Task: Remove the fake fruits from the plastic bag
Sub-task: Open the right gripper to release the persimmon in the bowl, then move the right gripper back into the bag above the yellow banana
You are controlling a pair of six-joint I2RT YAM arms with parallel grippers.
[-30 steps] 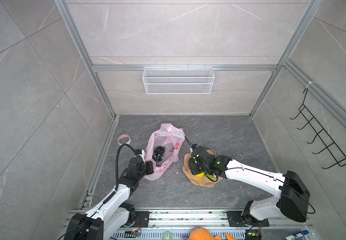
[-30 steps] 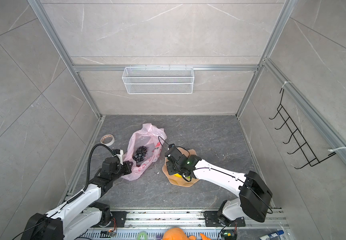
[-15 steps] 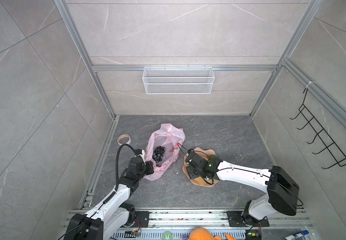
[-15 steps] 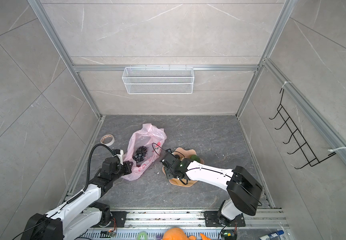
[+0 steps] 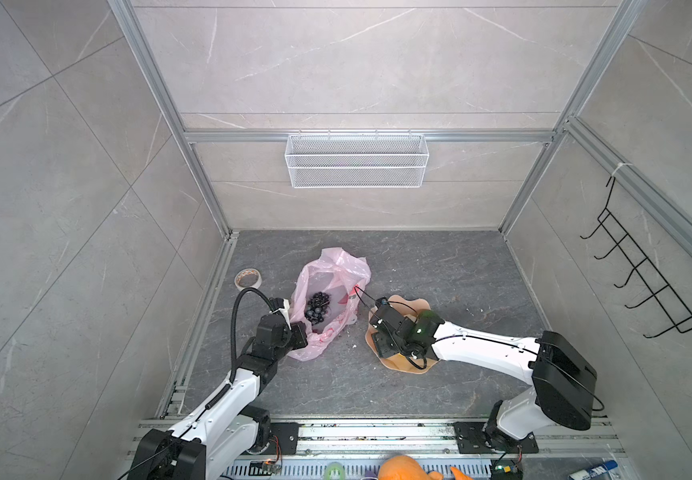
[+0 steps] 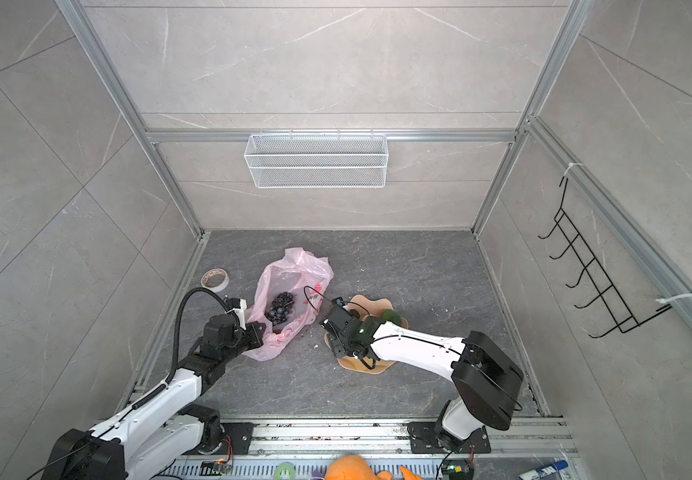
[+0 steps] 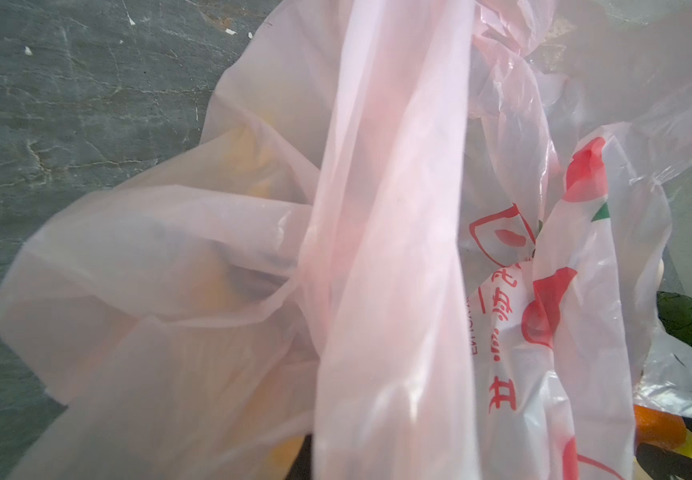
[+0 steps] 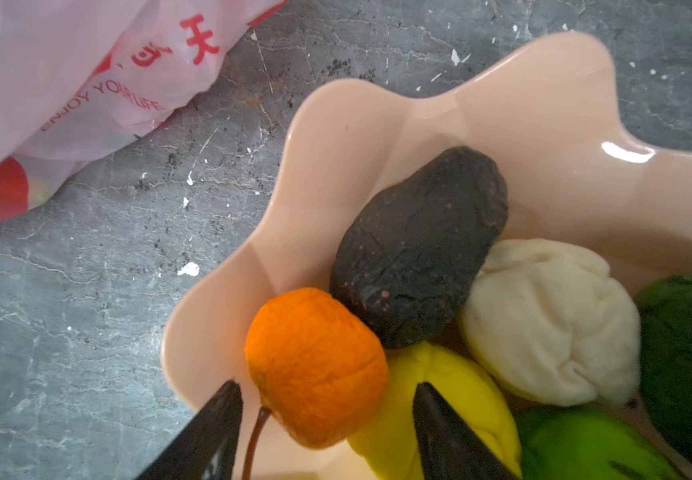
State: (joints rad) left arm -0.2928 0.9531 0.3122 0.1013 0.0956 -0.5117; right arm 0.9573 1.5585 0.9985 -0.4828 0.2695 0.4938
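The pink plastic bag point(image 5: 338, 270) point(image 6: 294, 270) lies open on the floor with a black grape bunch point(image 5: 317, 307) point(image 6: 279, 306) inside. My left gripper point(image 5: 299, 334) point(image 6: 257, 332) is shut on the bag's near edge. In the left wrist view the bag point(image 7: 377, 249) hides the jaws. My right gripper point(image 8: 323, 415) point(image 5: 379, 336) hangs open over the peach plate point(image 8: 419, 124). An orange fruit point(image 8: 315, 365) lies free between its fingers point(image 8: 211, 432). Beside it on the plate are a dark avocado point(image 8: 419, 249), a cream piece point(image 8: 552, 324), a yellow lemon point(image 8: 460, 399) and green fruits point(image 8: 685, 353).
A tape roll point(image 5: 247, 278) lies by the left rail. A white wire basket point(image 5: 356, 160) hangs on the back wall and a black hook rack point(image 5: 643, 282) on the right wall. An orange plush toy point(image 5: 402, 469) sits at the front rail.
My right gripper has shifted left over the plate, toward the bag, and its jaws have widened. The left arm and the bag have not moved.
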